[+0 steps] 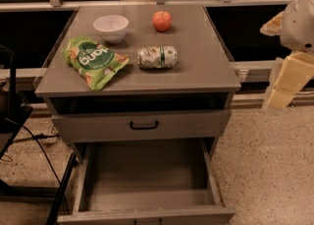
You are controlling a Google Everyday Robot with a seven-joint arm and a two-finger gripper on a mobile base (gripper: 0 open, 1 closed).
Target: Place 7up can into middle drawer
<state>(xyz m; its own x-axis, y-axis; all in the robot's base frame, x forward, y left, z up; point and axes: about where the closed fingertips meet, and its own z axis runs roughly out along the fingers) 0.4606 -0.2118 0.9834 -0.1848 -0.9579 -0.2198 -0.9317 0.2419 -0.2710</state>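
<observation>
The 7up can [157, 57] lay on its side on the grey cabinet's surface [201, 67], near the middle, its green and white print facing up; no lettering on it could be read. Just to its left lay a green snack bag [93, 61] with large white letters, upside down and not legible. Behind them stood a white bowl [111, 26] and a red-orange fruit [162, 20]. The middle drawer [147, 175] was pulled fully out, its grey floor bare. Above it was a closed drawer with a black handle [143, 125]. The gripper [280, 94] hung at the right, well apart from the can. It was open and empty.
</observation>
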